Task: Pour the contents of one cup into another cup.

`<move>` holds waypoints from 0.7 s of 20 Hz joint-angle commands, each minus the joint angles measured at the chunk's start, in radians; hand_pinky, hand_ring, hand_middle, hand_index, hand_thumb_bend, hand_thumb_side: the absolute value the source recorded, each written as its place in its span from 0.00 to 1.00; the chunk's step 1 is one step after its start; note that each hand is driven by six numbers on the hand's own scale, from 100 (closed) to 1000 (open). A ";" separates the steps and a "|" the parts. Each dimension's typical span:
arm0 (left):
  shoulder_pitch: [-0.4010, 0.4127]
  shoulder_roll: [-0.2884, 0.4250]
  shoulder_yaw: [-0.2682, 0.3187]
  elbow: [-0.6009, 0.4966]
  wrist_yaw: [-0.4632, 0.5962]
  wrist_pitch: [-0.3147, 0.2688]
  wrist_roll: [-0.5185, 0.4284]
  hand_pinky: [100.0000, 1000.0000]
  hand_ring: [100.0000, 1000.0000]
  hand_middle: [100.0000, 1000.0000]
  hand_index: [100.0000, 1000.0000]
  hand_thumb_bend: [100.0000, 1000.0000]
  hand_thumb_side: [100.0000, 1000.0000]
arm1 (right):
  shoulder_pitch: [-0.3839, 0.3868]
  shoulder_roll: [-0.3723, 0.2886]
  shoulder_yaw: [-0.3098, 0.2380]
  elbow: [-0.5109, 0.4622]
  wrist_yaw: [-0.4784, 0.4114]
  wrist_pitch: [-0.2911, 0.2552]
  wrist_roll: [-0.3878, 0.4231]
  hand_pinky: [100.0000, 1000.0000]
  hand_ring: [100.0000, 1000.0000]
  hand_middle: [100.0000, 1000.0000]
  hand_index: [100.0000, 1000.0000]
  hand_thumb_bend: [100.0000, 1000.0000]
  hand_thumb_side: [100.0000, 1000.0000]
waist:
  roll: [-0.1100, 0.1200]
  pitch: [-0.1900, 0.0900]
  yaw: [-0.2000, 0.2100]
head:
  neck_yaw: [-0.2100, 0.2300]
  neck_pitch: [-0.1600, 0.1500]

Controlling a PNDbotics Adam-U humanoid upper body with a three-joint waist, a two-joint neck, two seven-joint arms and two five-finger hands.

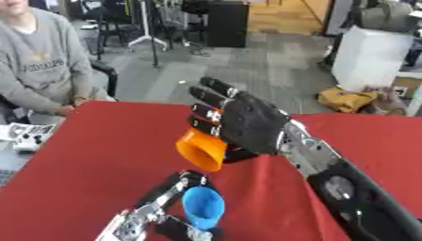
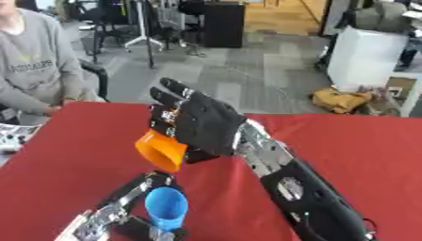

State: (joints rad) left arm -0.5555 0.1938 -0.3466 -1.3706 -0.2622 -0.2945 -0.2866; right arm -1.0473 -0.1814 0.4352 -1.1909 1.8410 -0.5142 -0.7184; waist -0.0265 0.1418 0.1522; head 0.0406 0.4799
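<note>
While the orange cup (image 1: 201, 149) hangs tipped on its side above the red table (image 1: 91, 155), your right hand (image 1: 247, 123) carries it from behind in the left eye view, palm against its wall and upper fingers (image 1: 216, 92) standing nearly straight; whether a thumb curls beneath it you cannot tell from here. Its open mouth faces down and toward the blue cup (image 1: 203, 207), which sits just below and a little nearer to you. Your left hand (image 1: 173, 188) shows at the bottom edge, fingers wrapped about the blue cup's lower part.

In the right eye view the orange cup (image 2: 161, 149) again lies tilted in the right hand (image 2: 202, 123), its rim near but apart from the blue cup (image 2: 166, 206), whose mouth looks upward in the left hand (image 2: 132, 197). No contents can be made out in either cup.

You appear to be in the pouring step itself. The next move likely calls for bringing the orange rim directly over the blue mouth and tipping further, keeping the blue cup level.
</note>
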 commanded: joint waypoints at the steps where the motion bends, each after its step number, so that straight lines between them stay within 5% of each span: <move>1: -0.017 0.007 0.005 -0.020 0.005 -0.002 -0.002 0.21 0.27 0.24 0.54 0.47 0.00 | -0.023 -0.017 -0.010 -0.007 -0.013 -0.195 -0.189 0.64 0.65 0.30 0.41 0.00 0.55 | 0.005 -0.018 -0.001 | -0.001 -0.016; 14: -0.015 0.006 0.004 -0.018 0.002 -0.006 -0.007 0.21 0.27 0.24 0.54 0.48 0.00 | -0.018 -0.014 -0.017 0.011 -0.016 -0.221 -0.189 0.62 0.59 0.28 0.39 0.00 0.54 | 0.007 -0.017 -0.001 | -0.001 -0.016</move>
State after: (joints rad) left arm -0.5555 0.1938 -0.3466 -1.3706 -0.2619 -0.2987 -0.2909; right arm -1.0469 -0.1814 0.4315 -1.1744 1.8324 -0.5284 -0.7041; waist -0.0257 0.1417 0.1508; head 0.0406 0.4798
